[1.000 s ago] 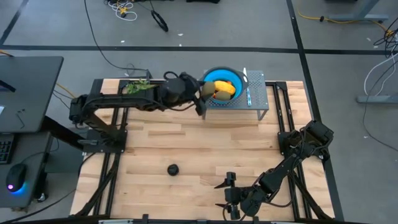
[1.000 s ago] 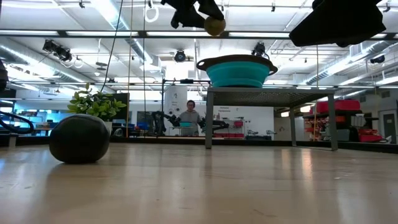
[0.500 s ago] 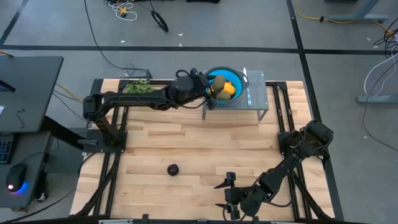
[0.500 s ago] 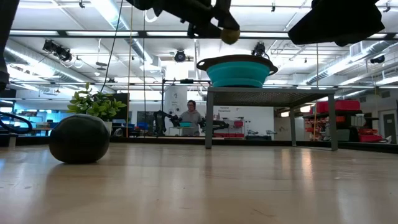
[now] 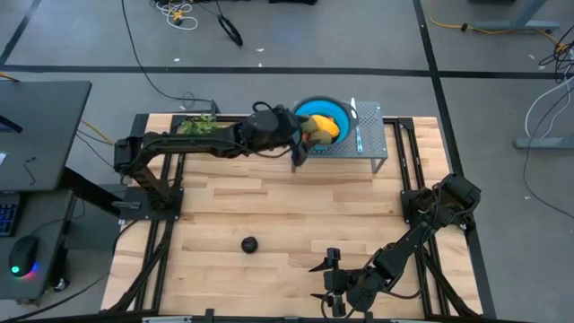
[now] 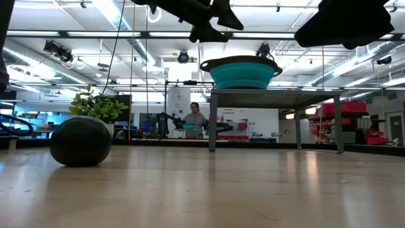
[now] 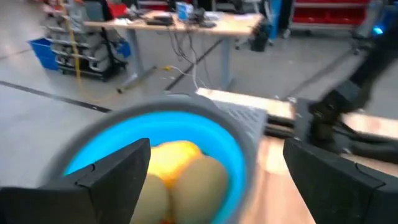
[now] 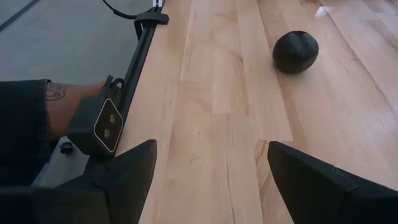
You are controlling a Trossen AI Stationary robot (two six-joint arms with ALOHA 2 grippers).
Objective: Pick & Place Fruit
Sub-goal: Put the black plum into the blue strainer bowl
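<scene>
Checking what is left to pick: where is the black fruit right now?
In the high view the black fruit lies alone on the table's near-left part, far from the blue bowl on the rack.

The wooden table carries a blackish round fruit, a metal stand (far edge), and a leafy sprig.

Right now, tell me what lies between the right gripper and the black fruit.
Only bare wooden tabletop lies between the right gripper and the black fruit, shown in the right wrist view.

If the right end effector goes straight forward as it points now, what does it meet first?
Probably the black fruit. The open right end effector points along the bare table, and the fruit lies slightly to one side, so it might pass beside it.
</scene>
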